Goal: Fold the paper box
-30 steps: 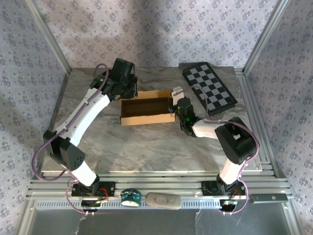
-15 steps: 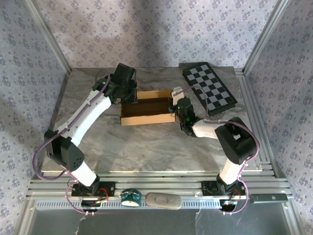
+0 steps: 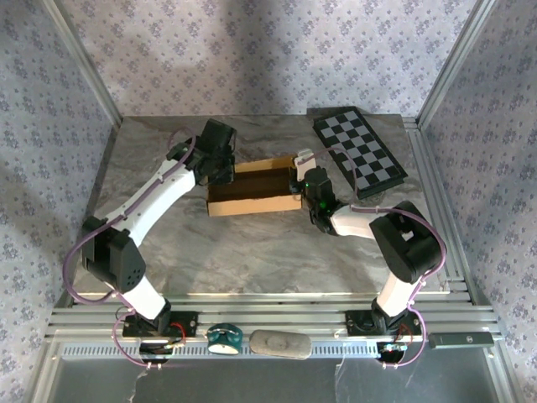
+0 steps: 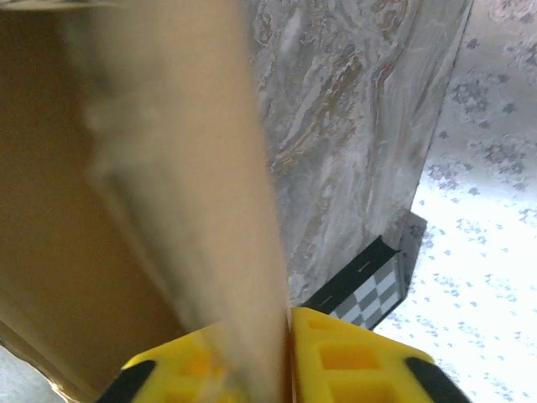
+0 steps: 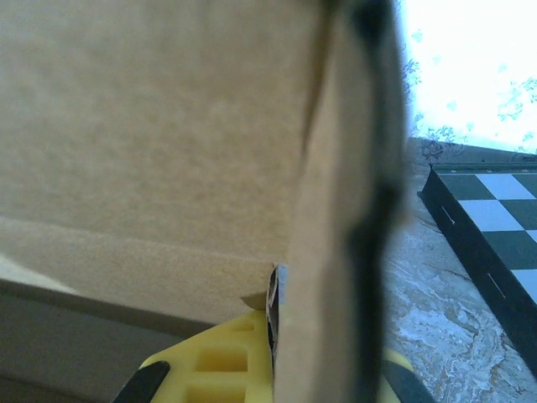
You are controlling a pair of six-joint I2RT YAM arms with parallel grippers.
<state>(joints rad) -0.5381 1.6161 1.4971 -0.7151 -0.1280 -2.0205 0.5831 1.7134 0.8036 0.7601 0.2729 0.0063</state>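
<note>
Where the table (image 3: pixel 168 243) ends at the near rail, 6 o'clock side, three items lie in a row: teal object (image 3: pixel 225 337), grey oblong pad (image 3: pixel 280 343), black bar (image 3: pixel 461 339). All are well apart from the work. In the top view the left arm's wrist hides the box's 9 o'clock end and the right arm's wrist hides its 3 o'clock end. Checkerboard panel (image 3: pixel 361 151) lies flat at 2 o'clock of the box, near, not touching.

Paper box (image 3: pixel 256 191) sits mid-table, slightly toward 12 o'clock, long axis 9-to-3. Plain brown corrugated card, a shallow open tray with long walls upright.

Left gripper (image 3: pixel 220 175), 9 o'clock end: yellow fingers (image 4: pixel 352 361) pinch a cardboard wall with no gap either side.

Right gripper (image 3: pixel 296 180), 3 o'clock end: clamped on the end wall, card edge running between its yellow fingers (image 5: pixel 226 365).
</note>
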